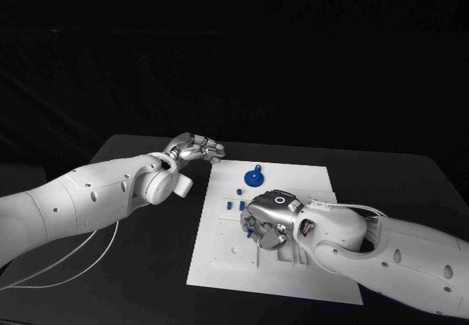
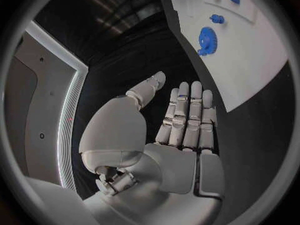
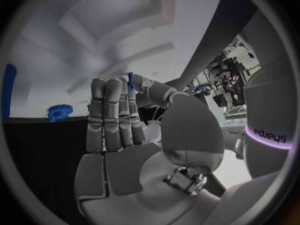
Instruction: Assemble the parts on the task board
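Hovering low over the middle of the board (image 1: 308,177), the right hand (image 1: 269,220) pinches a small blue peg (image 3: 130,81) between thumb and a fingertip, its other fingers lying straight and close together. The peg looks slim, with its long axis running roughly along those fingers; how it stands to the board below I cannot tell. Directly under and just beyond this hand lie the board's grooves and sockets, so I judge that the coming move turns on lining the peg's axis up with a socket right beneath the fingertips, a short drop instead of a reach.

Ahead of the right hand, towards the board's far edge, lies a blue gear (image 1: 253,178) with a small tab on top. Between gear and hand stand a few short blue pieces (image 1: 234,204), near the fingertips but apart from them.

The left hand (image 1: 196,149) sits off the board's far left corner over the black table (image 1: 146,271), holding nothing, its fingers straight and side by side. From it the gear lies forward and to the side, well apart. The right hand is plainly the nearer one to the sockets.

One piece of writing can be read: "sharpa", seen reversed, on the right forearm (image 3: 269,135) above a glowing violet ring.
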`<state>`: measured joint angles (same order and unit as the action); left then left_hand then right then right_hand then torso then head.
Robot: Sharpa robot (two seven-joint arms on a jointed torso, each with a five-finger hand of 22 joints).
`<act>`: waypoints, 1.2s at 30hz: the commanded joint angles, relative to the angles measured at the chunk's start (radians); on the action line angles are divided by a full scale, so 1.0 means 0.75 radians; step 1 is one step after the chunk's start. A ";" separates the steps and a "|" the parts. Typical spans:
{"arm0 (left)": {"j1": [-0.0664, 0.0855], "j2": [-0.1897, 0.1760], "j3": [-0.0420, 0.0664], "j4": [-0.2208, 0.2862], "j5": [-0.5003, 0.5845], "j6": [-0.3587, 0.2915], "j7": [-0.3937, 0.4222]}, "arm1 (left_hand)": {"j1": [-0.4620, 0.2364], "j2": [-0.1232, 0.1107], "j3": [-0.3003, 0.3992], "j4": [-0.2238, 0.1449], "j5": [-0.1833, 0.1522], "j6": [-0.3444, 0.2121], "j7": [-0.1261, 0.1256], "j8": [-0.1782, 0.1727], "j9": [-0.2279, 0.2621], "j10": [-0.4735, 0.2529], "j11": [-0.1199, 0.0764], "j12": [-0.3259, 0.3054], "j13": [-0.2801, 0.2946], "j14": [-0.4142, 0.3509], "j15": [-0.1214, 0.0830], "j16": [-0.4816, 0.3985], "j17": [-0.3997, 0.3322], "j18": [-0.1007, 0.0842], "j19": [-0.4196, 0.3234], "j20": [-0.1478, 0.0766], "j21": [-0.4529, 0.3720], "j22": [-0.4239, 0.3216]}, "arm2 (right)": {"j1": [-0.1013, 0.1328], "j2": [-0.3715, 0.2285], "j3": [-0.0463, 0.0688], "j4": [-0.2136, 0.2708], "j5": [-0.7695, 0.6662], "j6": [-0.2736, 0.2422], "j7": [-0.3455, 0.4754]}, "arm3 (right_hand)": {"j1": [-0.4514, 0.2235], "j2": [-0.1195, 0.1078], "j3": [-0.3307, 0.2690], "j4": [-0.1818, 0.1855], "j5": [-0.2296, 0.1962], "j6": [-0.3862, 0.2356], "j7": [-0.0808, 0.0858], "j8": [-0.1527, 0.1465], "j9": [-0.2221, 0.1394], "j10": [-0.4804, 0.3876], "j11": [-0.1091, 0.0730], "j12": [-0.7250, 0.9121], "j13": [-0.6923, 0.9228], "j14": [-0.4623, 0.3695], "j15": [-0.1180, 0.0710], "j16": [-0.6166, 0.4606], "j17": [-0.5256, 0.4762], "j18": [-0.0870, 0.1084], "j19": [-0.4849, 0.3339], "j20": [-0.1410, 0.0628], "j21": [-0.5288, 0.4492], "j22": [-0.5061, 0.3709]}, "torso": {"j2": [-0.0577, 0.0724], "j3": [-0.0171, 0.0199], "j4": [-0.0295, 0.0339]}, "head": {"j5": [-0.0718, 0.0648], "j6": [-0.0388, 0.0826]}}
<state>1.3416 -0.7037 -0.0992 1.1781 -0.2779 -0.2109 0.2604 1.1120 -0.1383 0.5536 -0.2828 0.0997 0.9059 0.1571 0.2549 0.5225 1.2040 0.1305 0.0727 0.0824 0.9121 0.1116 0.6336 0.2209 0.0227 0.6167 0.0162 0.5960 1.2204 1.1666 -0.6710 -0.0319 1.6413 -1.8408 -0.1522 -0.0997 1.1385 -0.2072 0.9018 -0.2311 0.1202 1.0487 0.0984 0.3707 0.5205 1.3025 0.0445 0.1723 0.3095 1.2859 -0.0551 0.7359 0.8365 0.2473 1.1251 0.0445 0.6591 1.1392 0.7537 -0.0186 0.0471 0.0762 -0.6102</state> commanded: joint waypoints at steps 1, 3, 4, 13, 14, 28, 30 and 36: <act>0.001 0.001 0.001 0.002 0.008 0.013 0.010 | -0.005 0.012 -0.010 -0.001 0.007 -0.009 -0.001 0.005 -0.002 -0.011 -0.001 -0.003 -0.002 0.009 0.002 -0.008 0.002 0.019 0.007 -0.004 -0.006 0.001 | -0.003 -0.002 -0.002 0.003 -0.030 0.010 -0.001 | 0.004 0.012 -0.004 -0.004 0.005 0.011 -0.001 0.003 0.003 0.005 0.003 -0.005 0.003 0.003 -0.008 0.009 0.001 0.019 0.004 -0.008 0.009 0.002 | 0.000 0.0005 0.0001 | 0.000 -0.001; 0.001 0.000 0.001 0.002 0.008 0.014 0.009 | -0.005 0.012 -0.010 -0.001 0.007 -0.009 -0.001 0.005 -0.002 -0.012 -0.001 -0.003 -0.002 0.009 0.002 -0.008 0.002 0.019 0.007 -0.004 -0.006 0.001 | -0.003 -0.002 -0.002 0.004 -0.031 0.008 -0.001 | 0.004 0.012 -0.004 -0.004 0.005 0.012 -0.001 0.003 0.003 0.006 0.003 -0.005 0.003 0.003 -0.008 0.009 0.001 0.019 0.004 -0.008 0.009 0.002 | 0.000 0.0009 0.0002 | 0.000 -0.001; 0.001 0.000 0.001 0.002 0.008 0.014 0.009 | -0.005 0.012 -0.010 -0.001 0.007 -0.010 -0.001 0.005 -0.002 -0.012 -0.001 -0.003 -0.002 0.009 0.002 -0.009 0.003 0.019 0.007 -0.004 -0.006 0.001 | -0.004 -0.003 -0.002 0.005 -0.031 0.007 -0.001 | 0.004 0.012 -0.004 -0.004 0.005 0.012 -0.001 0.003 0.003 0.006 0.003 -0.005 0.003 0.003 -0.008 0.009 0.001 0.019 0.004 -0.008 0.009 0.003 | 0.000 0.0009 0.0002 | 0.000 -0.001; 0.001 0.002 0.001 0.004 0.008 0.013 0.009 | -0.005 0.012 -0.010 -0.001 0.007 -0.010 0.000 0.005 -0.003 -0.013 0.000 -0.004 -0.003 0.009 0.002 -0.010 0.004 0.019 0.007 -0.004 -0.007 0.002 | -0.003 0.014 -0.010 -0.009 0.002 0.055 0.014 | -0.002 0.013 -0.006 -0.005 0.012 0.008 0.001 0.000 0.007 0.002 0.005 -0.009 0.007 0.001 -0.006 0.008 0.000 0.019 0.002 -0.007 0.008 0.003 | -0.001 0.0000 -0.0023 | 0.001 -0.004; 0.001 0.002 0.001 0.004 0.008 0.013 0.009 | -0.005 0.012 -0.010 -0.001 0.007 -0.010 0.000 0.005 -0.003 -0.013 0.000 -0.004 -0.003 0.009 0.002 -0.011 0.004 0.019 0.007 -0.004 -0.007 0.002 | -0.003 0.015 -0.013 -0.011 0.007 0.057 0.014 | -0.005 0.013 -0.008 -0.004 0.016 0.006 0.002 -0.001 0.008 0.000 0.005 -0.010 0.008 -0.001 -0.006 0.007 0.000 0.019 0.000 -0.006 0.007 0.003 | -0.001 -0.0001 -0.0025 | 0.000 -0.005; 0.001 0.000 0.001 0.005 0.008 0.015 0.006 | -0.005 0.011 -0.011 -0.002 0.007 -0.011 0.000 0.005 -0.003 -0.015 0.000 -0.004 -0.004 0.008 0.002 -0.013 0.006 0.018 0.007 -0.003 -0.009 0.003 | -0.003 0.015 -0.038 -0.030 0.057 0.018 0.022 | -0.111 -0.016 -0.237 -0.034 0.149 -0.061 0.030 -0.050 0.010 -0.067 0.033 -0.070 0.009 -0.032 0.021 -0.015 -0.019 0.019 -0.030 0.004 0.007 0.015 | -0.001 0.0002 -0.0006 | -0.002 -0.007; 0.001 0.000 0.001 0.005 0.008 0.016 0.005 | -0.005 0.011 -0.011 -0.002 0.006 -0.012 0.000 0.005 -0.004 -0.015 0.001 -0.005 -0.004 0.008 0.003 -0.014 0.007 0.018 0.006 -0.003 -0.009 0.003 | -0.003 0.013 -0.038 -0.030 0.061 0.001 0.024 | -0.117 -0.023 -0.255 -0.034 0.142 -0.073 0.035 -0.058 0.007 -0.079 0.037 -0.079 0.006 -0.035 0.024 -0.019 -0.024 0.019 -0.032 0.004 0.005 0.014 | -0.001 0.0002 -0.0006 | -0.002 -0.007; 0.001 -0.001 0.001 0.005 0.008 0.017 0.004 | -0.005 0.011 -0.011 -0.002 0.006 -0.012 0.001 0.005 -0.004 -0.016 0.001 -0.005 -0.005 0.007 0.003 -0.015 0.008 0.018 0.006 -0.003 -0.010 0.003 | -0.003 -0.002 -0.038 -0.019 0.091 -0.046 0.033 | -0.125 -0.056 -0.298 -0.033 0.147 -0.125 0.059 -0.092 -0.011 -0.135 0.057 -0.119 -0.015 -0.035 0.041 -0.020 -0.032 0.019 -0.036 0.005 0.001 0.013 | -0.001 0.0009 -0.0005 | -0.003 -0.004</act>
<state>1.3416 -0.7050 -0.0991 1.1796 -0.2775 -0.2095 0.2584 1.1120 -0.1383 0.5508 -0.2855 0.0997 0.9059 0.1571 0.2549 0.5208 1.1969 0.1305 0.0727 0.0799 0.9121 0.1116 0.6272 0.2254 0.0228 0.6167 0.0162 0.5920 1.2214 1.1696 -0.6700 -0.0560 1.6283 -1.7933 -0.1767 -0.0817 1.0419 -0.2394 0.6827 -0.2557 0.2286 0.9613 0.1424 0.3045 0.5135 1.2340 0.0592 0.0863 0.3240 1.2570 -0.0312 0.7231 0.8129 0.2473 1.1051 0.0500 0.6619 1.1498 0.7532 -0.0182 0.0468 0.0748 -0.6140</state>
